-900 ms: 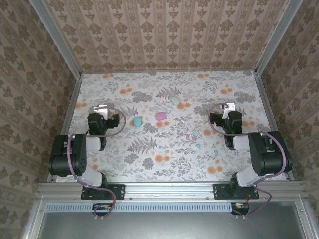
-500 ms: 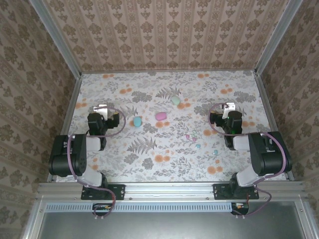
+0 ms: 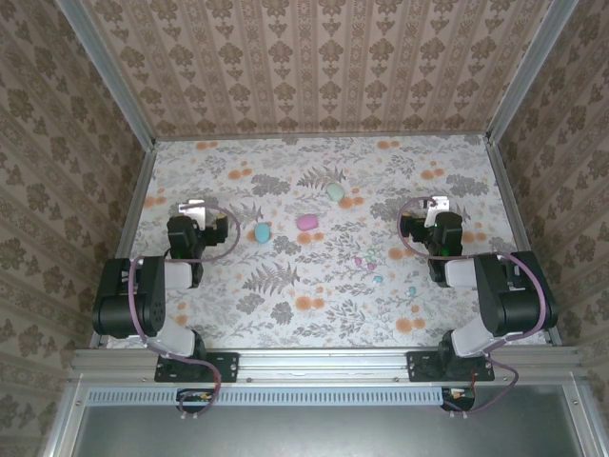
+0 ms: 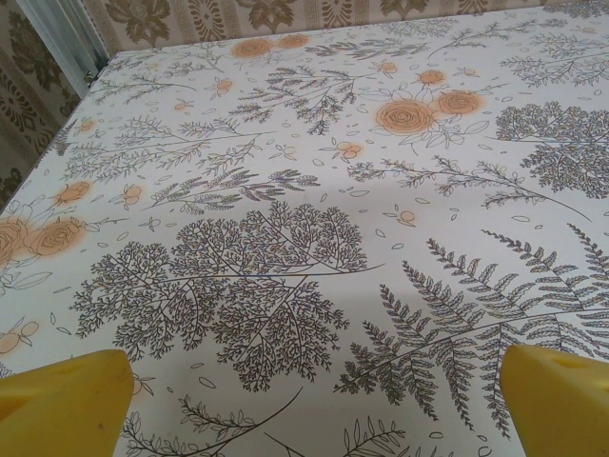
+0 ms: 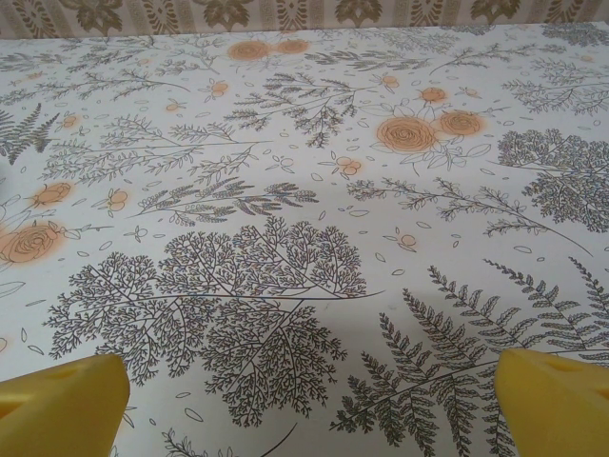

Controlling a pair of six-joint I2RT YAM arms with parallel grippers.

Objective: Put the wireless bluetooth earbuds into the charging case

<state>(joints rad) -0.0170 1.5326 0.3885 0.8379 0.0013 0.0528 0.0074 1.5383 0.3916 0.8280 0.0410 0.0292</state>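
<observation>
Left arm base: bolted at the near desk edge, left side of the top view.
Right arm base: bolted at the near desk edge, right side of the top view.
Left pincer (image 3: 193, 208): over the left part of the desk (image 3: 285, 319), pointing away from the bases. The top view does not resolve its jaws.
Left pincer, wrist view (image 4: 304, 419): yellow fingertips (image 4: 62, 400) sit in the two bottom corners, spread wide, with only the floral desk surface (image 4: 285, 171) between them. It pinches nothing.
Right pincer (image 3: 438, 206): over the right part of the desk, pointing the same way.
Right pincer, wrist view (image 5: 304, 419): yellow fingertips (image 5: 57, 409) are likewise spread to both corners, with bare floral cloth (image 5: 304, 190) between. It pinches nothing.
Earbuds (image 3: 378, 279): seen in the top view, loose on the desk right of centre, nearer the right pincer than the left and touching neither.
Bud detail: pink and mint buds farthest back, light blue buds nearest the bases. Too small to tell their orientation.
Blue case (image 3: 262, 232): beyond the buds, left of centre, near the left pincer.
Pink case (image 3: 306, 222): just right of the blue case and apart from it.
Mint case (image 3: 335, 191): farthest back, right of the pink case.
Case lids: cannot tell whether raised or down.
Enclosure: patterned walls (image 3: 324, 67) on three sides.
</observation>
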